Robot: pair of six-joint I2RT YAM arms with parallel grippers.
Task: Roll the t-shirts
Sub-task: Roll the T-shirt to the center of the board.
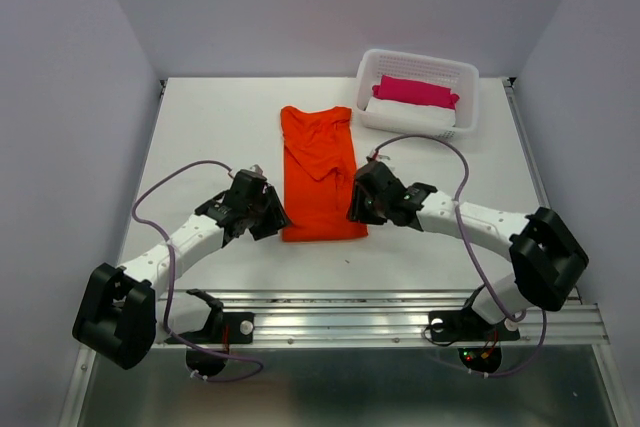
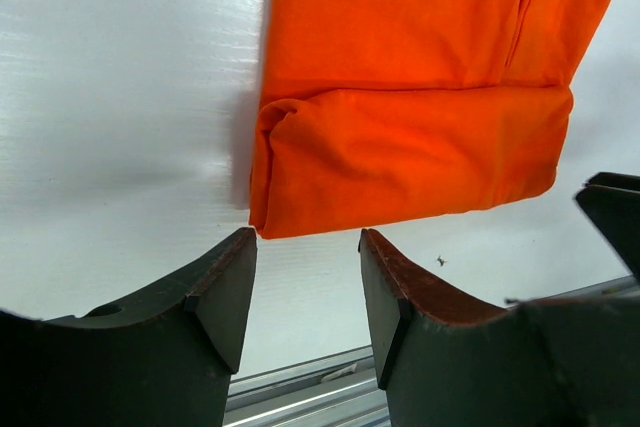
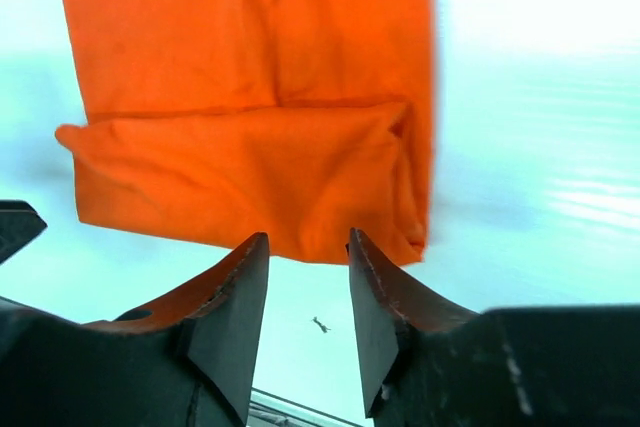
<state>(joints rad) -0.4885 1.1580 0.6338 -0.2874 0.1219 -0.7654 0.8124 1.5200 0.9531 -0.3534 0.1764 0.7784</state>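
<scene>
The orange-red t-shirt [image 1: 320, 173] lies flat in the middle of the table, folded into a long strip with its near end turned over into a short fold [image 2: 410, 157] [image 3: 250, 182]. My left gripper [image 1: 268, 217] sits at the fold's near left corner. Its jaws [image 2: 308, 247] are open with only bare table between them, just short of the cloth edge. My right gripper [image 1: 356, 205] is at the near right corner. It too stands open [image 3: 308, 247] and empty, its tips right at the fold's edge.
A white basket [image 1: 465, 77] at the back right holds a magenta-pink bundle [image 1: 415, 91] on a white bundle [image 1: 412, 117]. A small dark speck [image 3: 320, 324] lies on the table near the shirt. A metal rail [image 1: 380, 312] runs along the near edge.
</scene>
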